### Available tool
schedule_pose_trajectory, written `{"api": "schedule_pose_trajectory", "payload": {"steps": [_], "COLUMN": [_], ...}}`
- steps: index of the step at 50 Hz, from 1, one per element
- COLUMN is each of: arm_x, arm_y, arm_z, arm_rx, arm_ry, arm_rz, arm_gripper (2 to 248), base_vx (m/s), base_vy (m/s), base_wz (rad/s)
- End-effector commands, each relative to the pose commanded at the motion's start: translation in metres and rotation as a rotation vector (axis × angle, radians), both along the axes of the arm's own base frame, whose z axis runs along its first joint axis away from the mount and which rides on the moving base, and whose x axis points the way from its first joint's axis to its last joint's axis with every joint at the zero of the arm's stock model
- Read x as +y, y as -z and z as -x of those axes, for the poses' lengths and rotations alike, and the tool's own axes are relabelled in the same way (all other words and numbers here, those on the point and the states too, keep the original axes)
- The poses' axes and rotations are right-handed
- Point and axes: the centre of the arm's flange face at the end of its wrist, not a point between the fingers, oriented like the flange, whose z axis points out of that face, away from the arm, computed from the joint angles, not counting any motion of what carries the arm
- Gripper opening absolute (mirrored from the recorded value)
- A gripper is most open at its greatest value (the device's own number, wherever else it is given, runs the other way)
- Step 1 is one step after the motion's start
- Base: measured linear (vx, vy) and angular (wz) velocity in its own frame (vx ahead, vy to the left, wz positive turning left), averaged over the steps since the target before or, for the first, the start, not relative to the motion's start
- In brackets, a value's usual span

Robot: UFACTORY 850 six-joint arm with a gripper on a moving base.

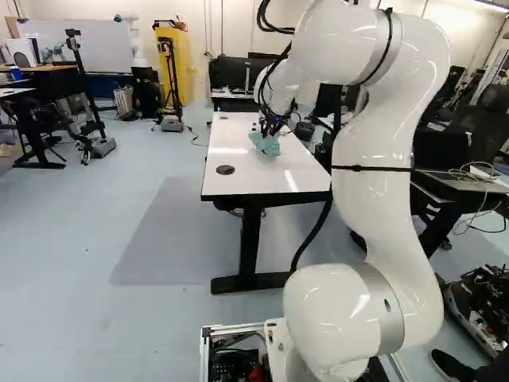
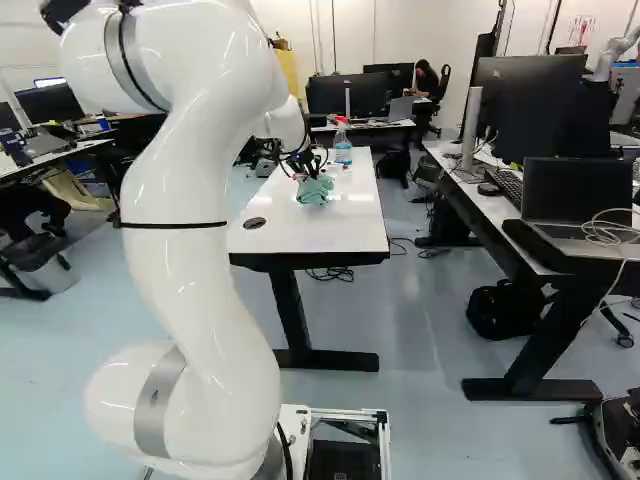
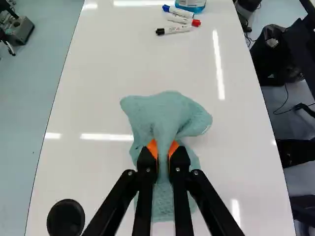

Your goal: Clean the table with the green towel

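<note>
Green towel [image 3: 172, 110], and it's pinched! The gripper [image 3: 163, 148] has its orange pads [image 3: 152, 146] pressed in from both sides on a gathered fold, with the cloth held up over the white table [image 3: 93, 172], between the dark round grommet [image 3: 66, 218] and three markers [image 3: 173, 30]. So we're at the wiping, by the look of it, and what it wants now is lowering into a flat, steady sweep with light pressure, stopping short of those markers and the spray bottle [image 2: 343, 148] beyond. And look at the cloth itself: pale blue-green, soft, finely textured, bunched to a ridge in the grip, loose folds flopping out ahead and to the sides, a flatter part spreading beneath the fingers.
</note>
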Motion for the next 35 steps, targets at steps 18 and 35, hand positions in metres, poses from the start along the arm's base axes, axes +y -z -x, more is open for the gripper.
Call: {"api": "schedule_pose_trajectory", "payload": {"steps": [18,35], "arm_x": [0.001,0.001], "arm_y": [0.025,0.047], "arm_z": [-0.015,-0.021], "arm_rx": [0.025,0.055], "arm_ry": [-0.002,-0.002], "arm_rz": [0.0,-0.001], "arm_gripper": [43,43], "base_vx": [0.0,0.0], "base_vy": [0.0,0.0], "base_wz": [0.0,0.0]}}
